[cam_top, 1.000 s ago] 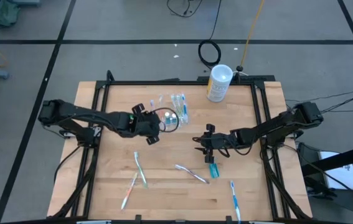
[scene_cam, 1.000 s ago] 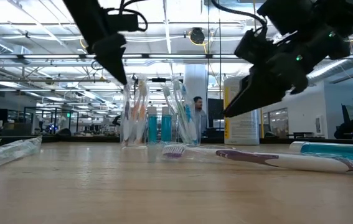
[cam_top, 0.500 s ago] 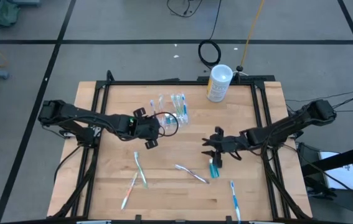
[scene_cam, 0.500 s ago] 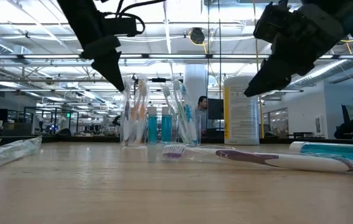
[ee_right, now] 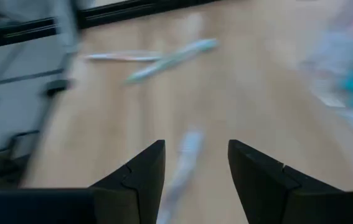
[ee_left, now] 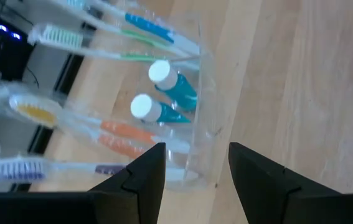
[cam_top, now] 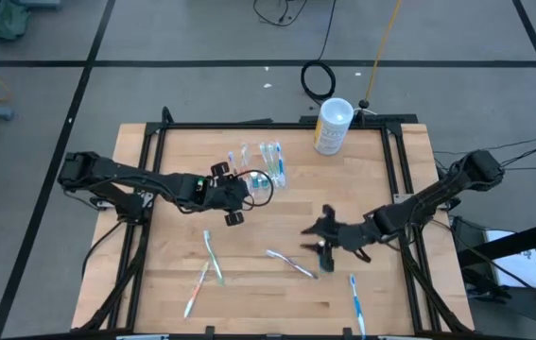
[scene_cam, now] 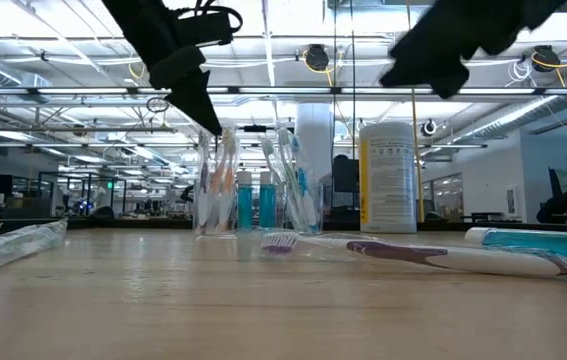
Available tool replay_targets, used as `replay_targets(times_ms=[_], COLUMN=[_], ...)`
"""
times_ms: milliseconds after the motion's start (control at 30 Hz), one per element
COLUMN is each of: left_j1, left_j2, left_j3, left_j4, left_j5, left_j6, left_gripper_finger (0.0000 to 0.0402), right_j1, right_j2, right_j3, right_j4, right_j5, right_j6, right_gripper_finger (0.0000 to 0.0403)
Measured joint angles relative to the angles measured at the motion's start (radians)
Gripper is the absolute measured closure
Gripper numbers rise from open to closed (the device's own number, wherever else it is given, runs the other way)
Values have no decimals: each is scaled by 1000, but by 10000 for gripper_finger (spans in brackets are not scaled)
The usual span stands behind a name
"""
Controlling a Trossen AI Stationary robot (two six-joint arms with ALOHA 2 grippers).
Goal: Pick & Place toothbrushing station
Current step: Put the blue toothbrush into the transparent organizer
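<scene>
1. The left gripper (cam_top: 240, 203) is hovering just beside the clear holder (cam_top: 260, 170), at the back-middle of the wooden table (cam_top: 173, 246), with its fingers (ee_left: 140, 180) standing apart and nothing between them.
2. The holder is standing upright and is carrying toothbrushes (ee_left: 126, 134) and two teal white-capped toothpaste tubes (ee_left: 170, 93) (the left wrist view is looking right into it).
3. The right gripper (cam_top: 322, 234) is hanging above the table's right-middle area, its fingers (ee_right: 142, 180) spread and gripping nothing.
4. A loose teal toothpaste tube (scene_cam: 533, 243) is lying flat on the wood under the right gripper, partly hidden from above.
5. More toothbrushes are lying scattered along the front: a crossed pair (cam_top: 206, 269) at the left, a purple-tipped one (cam_top: 291, 263) in the middle, a blue one (cam_top: 354, 300) by the front right edge.
6. A white canister (cam_top: 332, 127) with a yellowish label is standing at the back edge, well apart from the holder.
</scene>
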Motion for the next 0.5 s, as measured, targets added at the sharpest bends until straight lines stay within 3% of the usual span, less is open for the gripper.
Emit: replay_targets(times_ms=[200,367,500], left_j1=[6,6,-6], left_j2=[0,0,0], left_j3=[0,0,0], left_j4=[22,21,20], left_j5=[0,8,131], left_j6=[34,-6,-110], left_gripper_finger=[220,220,220], right_j1=[54,60,59], right_j2=[55,55,55], right_j3=[56,50,3], right_j4=[-87,-358,-446], right_j5=[-67,-61,-67], right_j6=[30,301,503], right_gripper_finger=[236,236,236])
